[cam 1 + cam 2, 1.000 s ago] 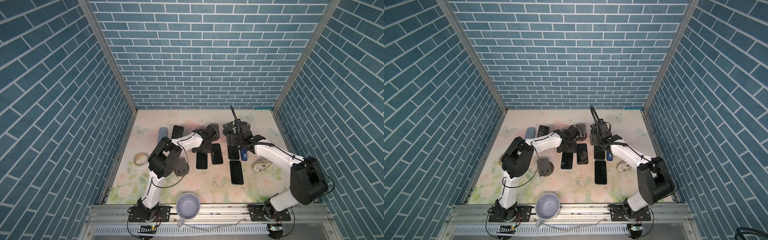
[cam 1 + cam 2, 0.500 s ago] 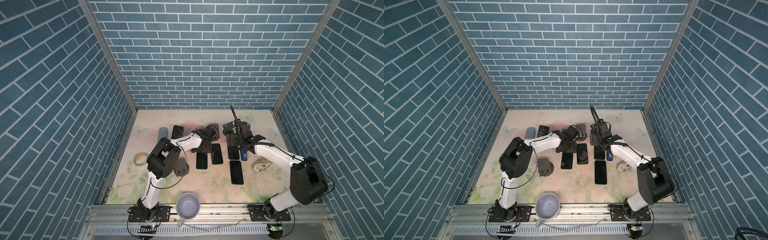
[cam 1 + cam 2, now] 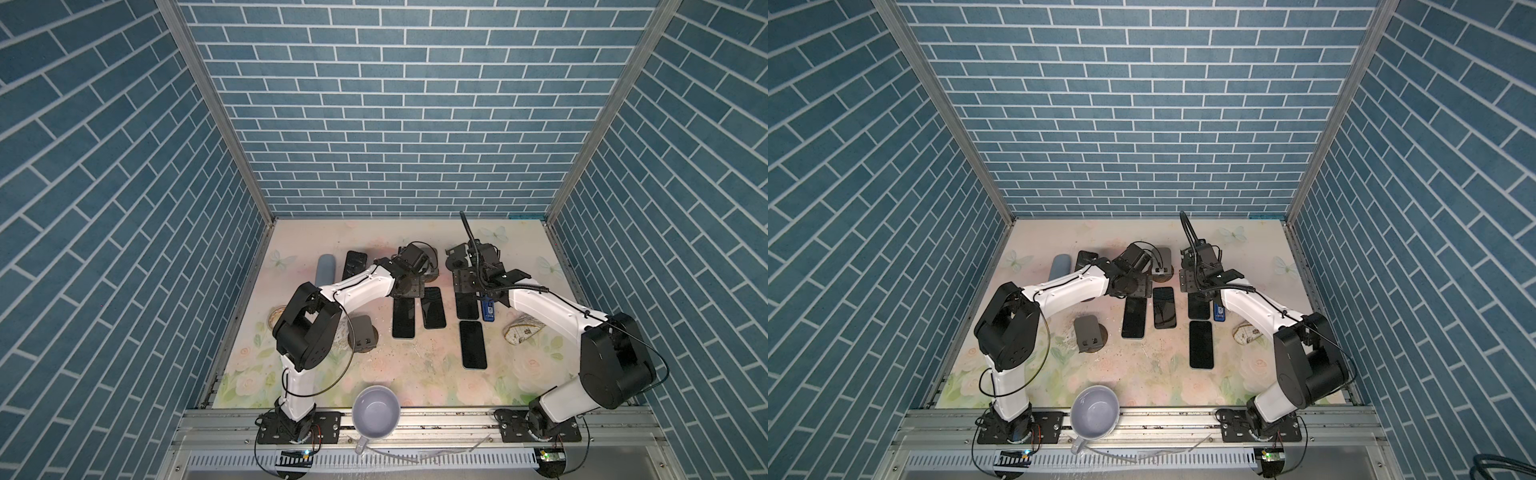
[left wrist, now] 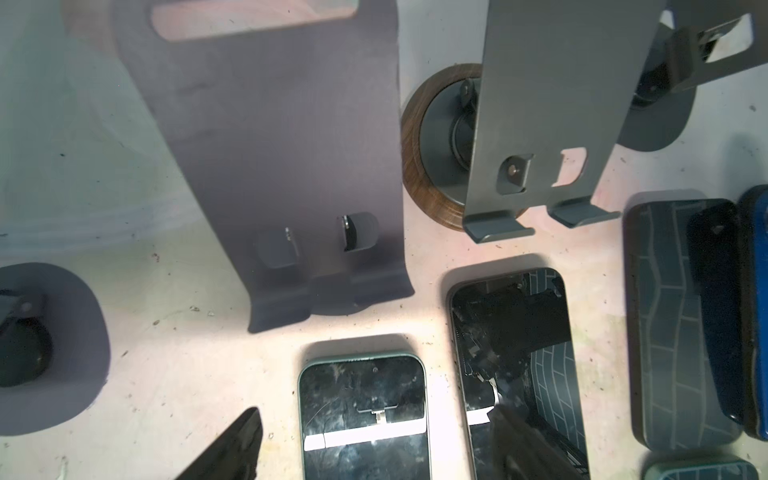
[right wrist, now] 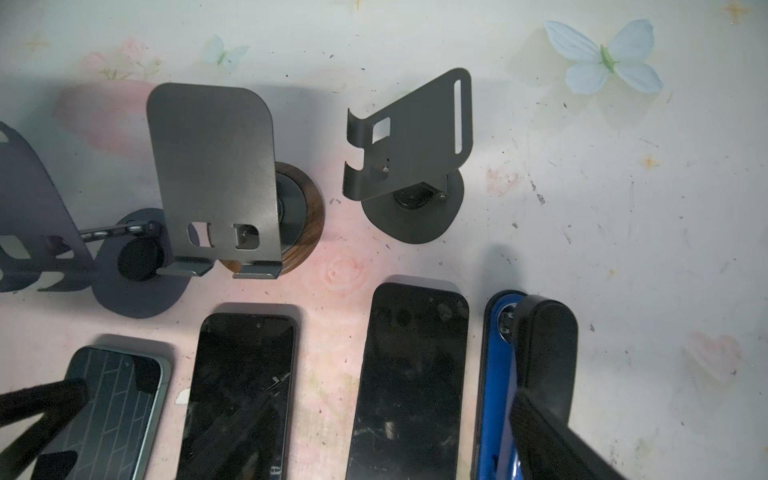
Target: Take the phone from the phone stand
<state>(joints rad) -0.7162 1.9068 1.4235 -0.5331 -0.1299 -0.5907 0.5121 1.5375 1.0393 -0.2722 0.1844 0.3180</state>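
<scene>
Since every stand in view is bare and the phones all lie flat on the tabletop (image 5: 623, 208), the removal itself looks done. The step in hand reads as letting go and backing away. The left tool (image 4: 376, 434) hangs low with its jaws parted wider than the green-edged phone (image 4: 361, 415), which lies screen up directly between the fingers (image 4: 232, 449). Neither finger appears to press its sides, so the tool has hold of nothing. The dark phone stand (image 4: 282, 166) rises just beyond the fingertips, its two small lips empty. The phone's far end stops just short of the stand's foot, apart from it.

To finish cleanly, the left tool should rise straight up with the jaws wide, so no pad drags the phone sideways. One finger hangs over the cracked phone (image 4: 511, 332) lying just beside, so a sideways exit that way risks nudging it. A forward drift would meet the stand's lips. Up first, then back toward the arm's base, seems safest.

The right tool (image 5: 307, 361) is also spread wide and grips nothing. A black phone (image 5: 411, 374) lies flat beneath the gap. One finger sits above the blue and black stapler, though whether it touches is unclear. A grey stand on a round wooden base (image 5: 216, 174) and a tilted stand (image 5: 411, 137) ahead of this tool are empty too.
</scene>
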